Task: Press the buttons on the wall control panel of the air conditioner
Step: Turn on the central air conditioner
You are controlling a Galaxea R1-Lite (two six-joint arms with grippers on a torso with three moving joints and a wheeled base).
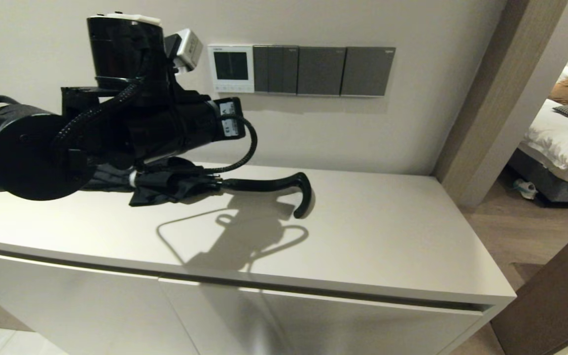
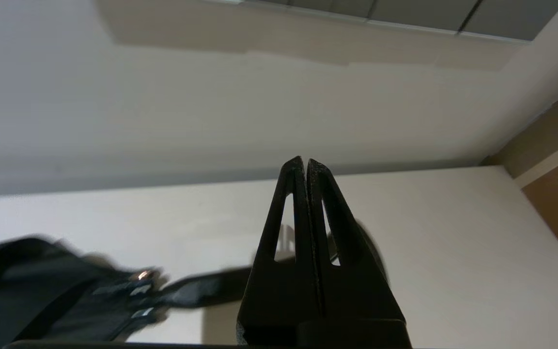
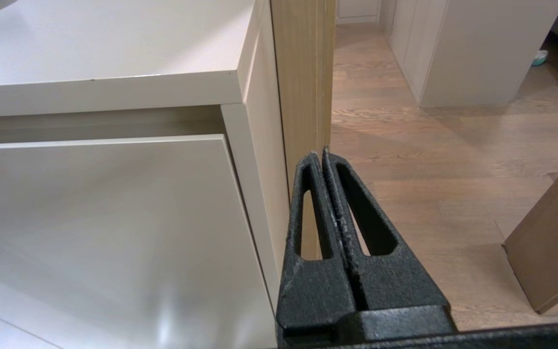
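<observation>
The left gripper [image 2: 305,162], fingers pressed together, hangs above the cabinet top [image 1: 363,236] and folded umbrella [image 1: 190,185]. Upper centre, the white control panel [image 1: 230,68] shows a dark screen, buttons [image 1: 230,88] beneath. The right gripper [image 3: 320,155], also closed, sits low beside the cabinet.

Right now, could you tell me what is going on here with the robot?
The left arm is raised over the white cabinet, with the left gripper shut and empty, pointing toward the wall below the air conditioner's wall control panel. Its screen is dark, and the buttons are not yet touched. A folded black umbrella lies on the cabinet. The right gripper is shut, parked low beside the cabinet's end.
</observation>
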